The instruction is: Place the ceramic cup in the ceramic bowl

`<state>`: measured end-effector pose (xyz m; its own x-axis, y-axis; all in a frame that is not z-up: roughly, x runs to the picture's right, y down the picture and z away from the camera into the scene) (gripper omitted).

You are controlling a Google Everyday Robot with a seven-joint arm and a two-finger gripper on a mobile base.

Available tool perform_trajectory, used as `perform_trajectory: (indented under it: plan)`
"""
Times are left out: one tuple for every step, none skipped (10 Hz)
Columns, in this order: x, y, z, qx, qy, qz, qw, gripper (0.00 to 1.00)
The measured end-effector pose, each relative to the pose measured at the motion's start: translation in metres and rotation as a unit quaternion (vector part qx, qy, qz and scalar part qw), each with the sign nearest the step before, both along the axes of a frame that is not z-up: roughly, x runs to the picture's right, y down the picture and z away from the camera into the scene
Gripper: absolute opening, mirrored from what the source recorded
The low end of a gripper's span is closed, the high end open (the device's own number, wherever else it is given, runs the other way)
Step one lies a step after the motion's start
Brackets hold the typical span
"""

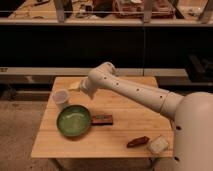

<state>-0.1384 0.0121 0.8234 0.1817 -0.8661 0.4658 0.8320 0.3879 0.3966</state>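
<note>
Worktop: A light wooden table (118, 134) stood on a speckled floor in front of dark shelving, seen from above its front edge.

Ceramic cup: The small white ceramic cup (60, 98) stood upright by the left edge of the worktop, closer to the far left corner than to the front one, its mouth facing up.

Ceramic bowl: The green ceramic bowl (73, 121) sat on the left half of the worktop, nearer the front edge than the cup was. Its far rim lay just beside the cup's base, and contact between the two could not be made out. The cup was outside the bowl.

Gripper: The gripper (75, 86), a pale tip at the end of the arm, hung near the far edge, left of centre. The cup stood just beside it, to its left and a little nearer the front edge, resting on the wood and not lifted. Whether the gripper was parted or closed could not be made out.

Arm: The white arm (131, 91) ran diagonally from the right side across the far half of the worktop.

Dark block: A flat dark block (102, 119) lay just right of the bowl, mid-worktop.

Brown item: A small brown item (137, 142) lay near the front edge, toward the front right corner.

Pale block: A pale block (157, 145) sat just beside it at the front right corner.
</note>
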Motion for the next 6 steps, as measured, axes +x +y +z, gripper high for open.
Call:
perform_trajectory:
  plan:
    - [0.000, 0.000, 0.000, 0.000, -0.001, 0.000, 1.0000, 0.80]
    - [-0.001, 0.000, 0.000, -0.001, -0.004, -0.004, 1.0000, 0.80]
    - [-0.003, 0.001, 0.001, -0.001, -0.012, -0.013, 0.9998, 0.80]
    - [-0.007, 0.001, 0.001, -0.001, -0.022, -0.023, 0.9995, 0.80]
    - [-0.018, -0.002, 0.003, -0.002, -0.045, -0.042, 0.9981, 0.80]
    - [-0.023, -0.003, 0.005, -0.002, -0.057, -0.052, 0.9971, 0.80]
